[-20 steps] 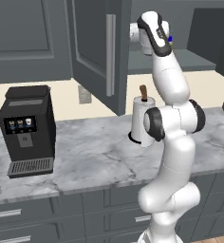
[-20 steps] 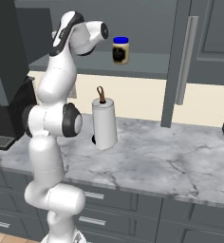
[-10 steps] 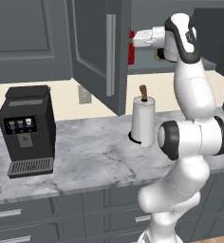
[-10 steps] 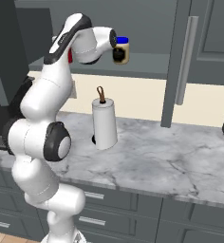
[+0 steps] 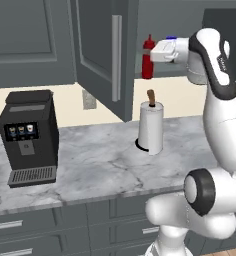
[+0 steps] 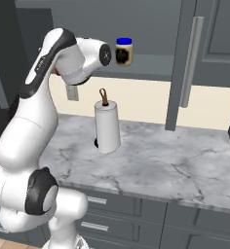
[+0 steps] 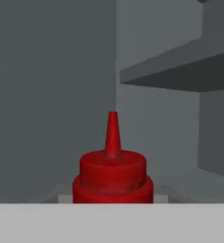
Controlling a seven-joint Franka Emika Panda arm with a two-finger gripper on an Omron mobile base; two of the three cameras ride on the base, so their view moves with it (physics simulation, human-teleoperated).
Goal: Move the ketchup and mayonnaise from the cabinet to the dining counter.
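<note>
With the ketchup in the gripper and only the mayonnaise standing in the cabinet [image 5: 97, 55], the job reads as barely begun: nothing has reached the dining counter, which is out of sight from where the base stands. Nearest, the marble kitchen countertop [image 5: 95, 165] carries a coffee machine [image 5: 29, 136] at left and a paper-towel roll [image 5: 151, 127] under the open cabinet. Above it the arm reaches into the cabinet, hand level, with the pincer [image 5: 156, 51] right at the ketchup [image 5: 148, 56]. Fingers clamped on the bottle. Hand view looks at the ketchup [image 7: 113, 171] from very close, cap and shoulder centred low, cabinet walls and an upper shelf [image 7: 180, 66] behind. Ketchup upright in the gripper, off the lower shelf, long axis vertical, nozzle pointing straight up; no tilt visible. Farther along that shelf, right base view, the mayonnaise [image 6: 124, 51] sits upright too, blue lid on top, just past the wrist and untouched. Judged step: drawing the grasped ketchup out of the cabinet. Left to do: finish bringing the ketchup out, drive to the counter, set down, then repeat for the mayonnaise.
</note>
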